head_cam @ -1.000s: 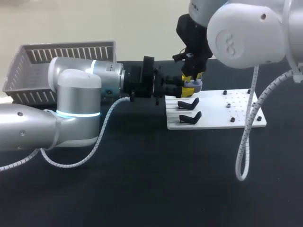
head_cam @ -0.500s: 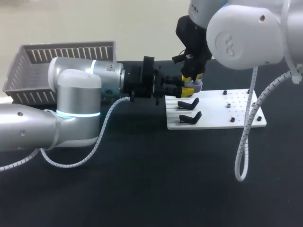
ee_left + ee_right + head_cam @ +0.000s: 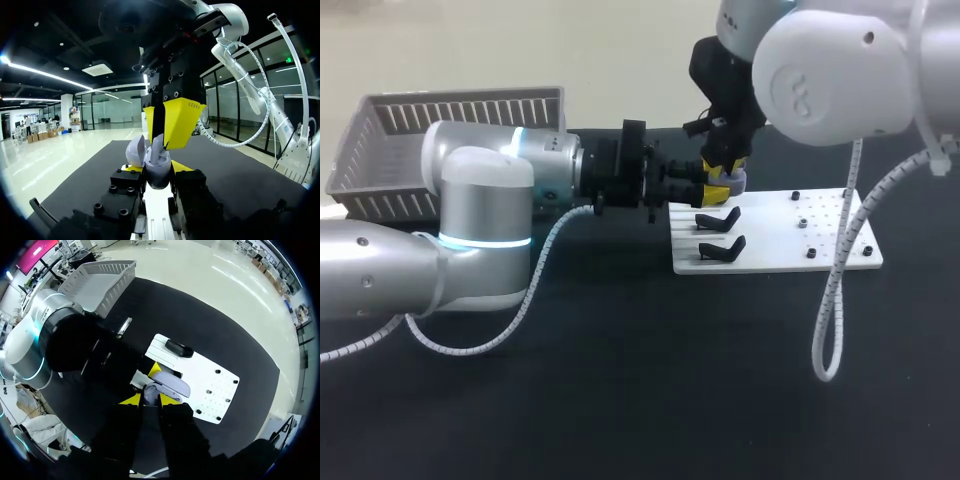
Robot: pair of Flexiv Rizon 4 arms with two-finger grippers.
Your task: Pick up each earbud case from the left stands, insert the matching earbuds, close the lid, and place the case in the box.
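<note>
At the far left of the black desk (image 3: 620, 390) stands the grey slatted box (image 3: 380, 165), with nothing visible inside from this angle. The left arm (image 3: 480, 200) reaches across from that side, and its left jaws are closed on the lower body of the pale lilac earbud case (image 3: 159, 172), holding it off the desk just above the far edge of the white board (image 3: 790, 250). The case's lid (image 3: 135, 151) stands open, tipped to one side.

Directly above it the right jaws point straight down. They stand only narrowly apart and seem to pinch a small pale earbud (image 3: 157, 146) whose lower end is already at the case's mouth.

Nearer the front, two black stands (image 3: 718, 218) sit bare on the board, and the right arm (image 3: 830, 70) comes in from the upper right.

The case is likely light, hard and glossy, so it may slip or twist under downward push. Holding it by its flat sides below the hinge suits it best. The lid's hinge looks like the weak point, so it should be closed with a gentle press on the lid top rather than a squeeze.
</note>
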